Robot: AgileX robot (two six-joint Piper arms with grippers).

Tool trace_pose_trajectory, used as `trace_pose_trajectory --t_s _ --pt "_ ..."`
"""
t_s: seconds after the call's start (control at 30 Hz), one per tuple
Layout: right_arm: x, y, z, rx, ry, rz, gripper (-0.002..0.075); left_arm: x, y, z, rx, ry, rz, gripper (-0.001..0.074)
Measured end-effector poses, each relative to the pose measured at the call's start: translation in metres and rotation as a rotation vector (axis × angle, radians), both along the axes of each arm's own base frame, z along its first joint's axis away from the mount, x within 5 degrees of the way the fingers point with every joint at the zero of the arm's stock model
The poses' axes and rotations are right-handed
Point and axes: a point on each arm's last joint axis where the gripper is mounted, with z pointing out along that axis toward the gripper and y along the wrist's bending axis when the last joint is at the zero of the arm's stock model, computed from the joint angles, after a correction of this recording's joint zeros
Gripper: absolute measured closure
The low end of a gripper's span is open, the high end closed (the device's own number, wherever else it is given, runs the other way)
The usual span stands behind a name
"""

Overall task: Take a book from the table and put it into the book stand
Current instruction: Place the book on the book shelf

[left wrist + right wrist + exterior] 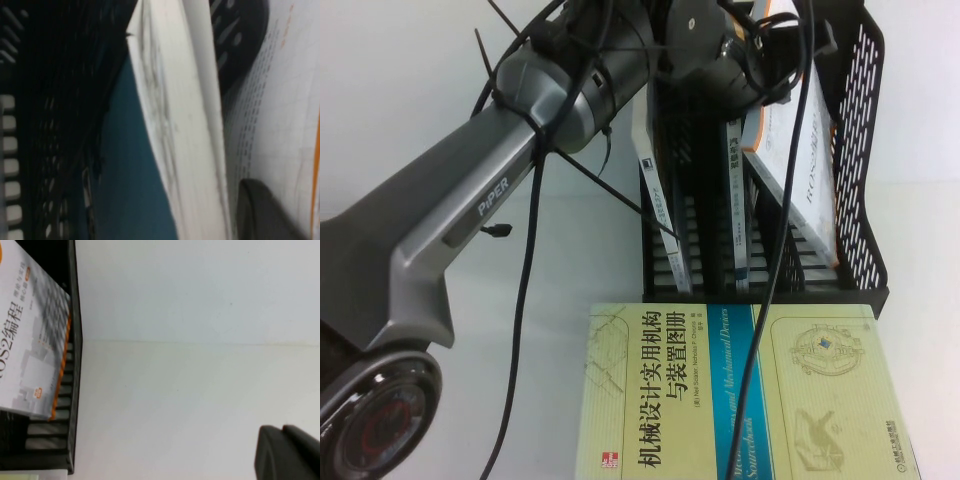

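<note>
**A:** Left gripper [738,95]?

**B:** Up over the book stand [865,150], reaching in above the right slot. Seems clamped on the top edge of the white-and-orange book standing there. Only one finger [265,210] clear in the left wrist view, pressed against its white side; other one hidden behind the cover, so closed-on-it is a judgement, not a certainty.

**A:** Why gripped at the top edge?

**B:** Probably to keep the book upright between the dividers while lowering, and to leave the bottom free to seat on the slats. Tilted a little against the divider at present.

**A:** Neighbours?

**B:** Teal-covered book standing in the middle slot, just beside the held one. Another thin book [660,200] in the left slot.

**A:** Anything left on the table [570,240]?

**B:** Yellow-green book [720,400] lying flat, cover up, just in front of the stand. Untouched.

**A:** Right gripper [287,455]?

**B:** Outside the high view. Parked over bare table beside the stand's outer wall. Open or shut, cannot tell. Nothing seen in it.

**A:** Risk?

**B:** Snagging a divider, or nudging the neighbour on release.
</note>
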Motion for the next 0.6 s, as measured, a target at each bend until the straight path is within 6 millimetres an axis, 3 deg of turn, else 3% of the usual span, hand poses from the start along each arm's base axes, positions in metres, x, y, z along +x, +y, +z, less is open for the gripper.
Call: trace_pose_trajectory --t_s 0.6 --pt "0.0021 0.0022 0.0028 0.032 -0.042 0.008 0.0728 -0.0072 -0.0089 -0.0033 0.059 -0.031 0.009 0.0634"
